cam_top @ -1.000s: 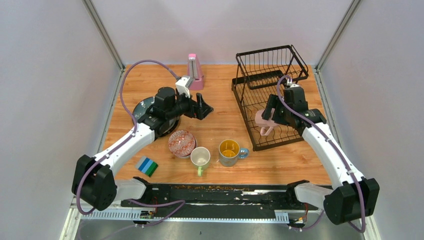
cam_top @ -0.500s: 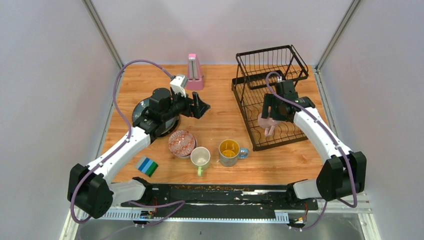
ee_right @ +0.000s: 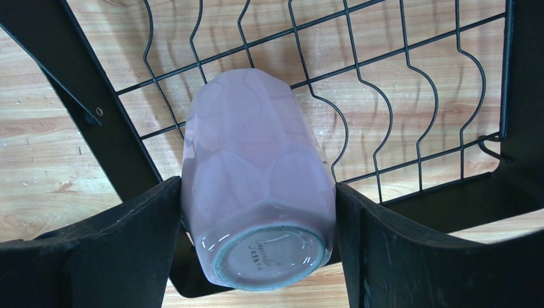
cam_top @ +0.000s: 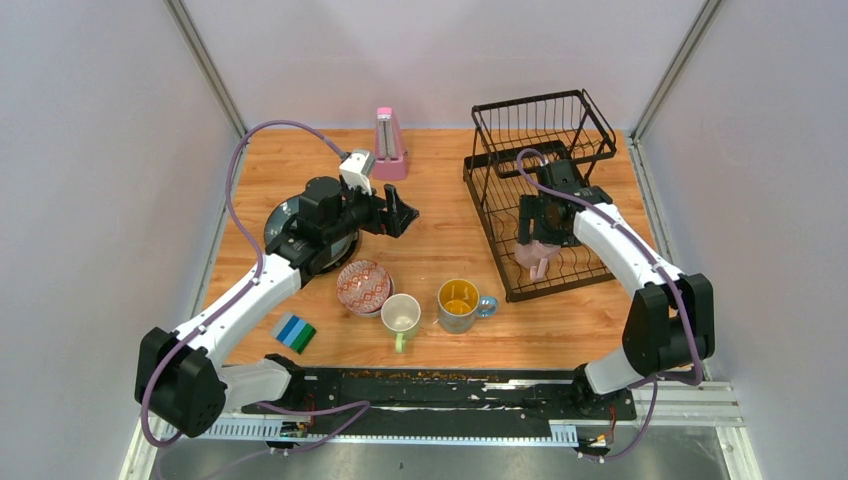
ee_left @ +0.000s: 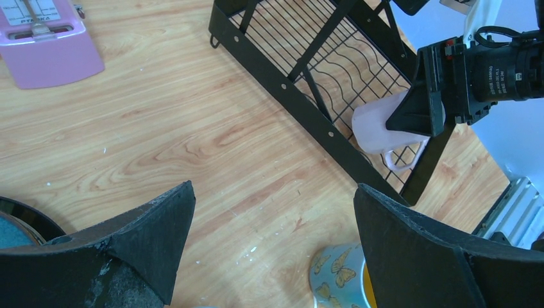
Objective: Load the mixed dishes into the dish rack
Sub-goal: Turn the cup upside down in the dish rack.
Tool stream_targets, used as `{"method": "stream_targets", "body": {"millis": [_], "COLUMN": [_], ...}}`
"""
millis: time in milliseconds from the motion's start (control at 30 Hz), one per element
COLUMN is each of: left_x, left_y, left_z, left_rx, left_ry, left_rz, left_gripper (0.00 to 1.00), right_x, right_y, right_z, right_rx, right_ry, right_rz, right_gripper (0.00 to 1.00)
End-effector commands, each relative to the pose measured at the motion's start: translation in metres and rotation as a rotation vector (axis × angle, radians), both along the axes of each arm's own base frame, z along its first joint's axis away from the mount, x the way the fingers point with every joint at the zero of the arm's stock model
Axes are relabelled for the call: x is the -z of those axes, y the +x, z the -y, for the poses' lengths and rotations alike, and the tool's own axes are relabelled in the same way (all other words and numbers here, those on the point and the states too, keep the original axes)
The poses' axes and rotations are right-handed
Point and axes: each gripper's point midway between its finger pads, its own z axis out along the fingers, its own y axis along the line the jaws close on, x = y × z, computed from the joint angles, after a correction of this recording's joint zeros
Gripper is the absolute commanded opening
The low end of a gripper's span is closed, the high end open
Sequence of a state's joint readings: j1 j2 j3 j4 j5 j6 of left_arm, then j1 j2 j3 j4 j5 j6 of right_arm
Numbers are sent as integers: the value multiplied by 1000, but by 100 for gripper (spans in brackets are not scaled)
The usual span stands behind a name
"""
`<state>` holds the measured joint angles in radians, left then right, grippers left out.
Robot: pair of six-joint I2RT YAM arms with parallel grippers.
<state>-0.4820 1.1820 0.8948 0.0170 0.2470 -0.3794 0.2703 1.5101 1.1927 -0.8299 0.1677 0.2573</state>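
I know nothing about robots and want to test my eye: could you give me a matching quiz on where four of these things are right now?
Things:
1. pink mug
2. grey mug
3. red-patterned bowl
4. pink metronome

Places:
A. at the far edge of the table
B. just right of the pale green mug
C. held in the right gripper over the dish rack
D. just left of the pale green mug

Pairs: 1-C, 2-B, 3-D, 4-A
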Motion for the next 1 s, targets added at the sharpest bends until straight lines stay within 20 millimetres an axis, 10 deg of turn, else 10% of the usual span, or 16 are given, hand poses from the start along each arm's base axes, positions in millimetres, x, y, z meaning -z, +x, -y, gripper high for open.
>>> {"method": "stream_targets", "body": {"millis": [0, 300, 967], "left_x": [-12, -11, -8], "left_y": [0, 0, -2], "left_z": [-4, -3, 0], "left_rx": [-8, 1, 21], "left_ry": [-1, 1, -6], "left_rz": [48, 50, 39], "left_gripper": [100, 100, 100], "right_x": [-23, -13, -27], "right_y": [22, 19, 11], "right_z": [-4, -9, -10], "right_rx": [-22, -37, -22], "right_ry": [-14, -41, -2], "right_rz": [84, 45, 95], "right_gripper": [30, 59, 84]}}
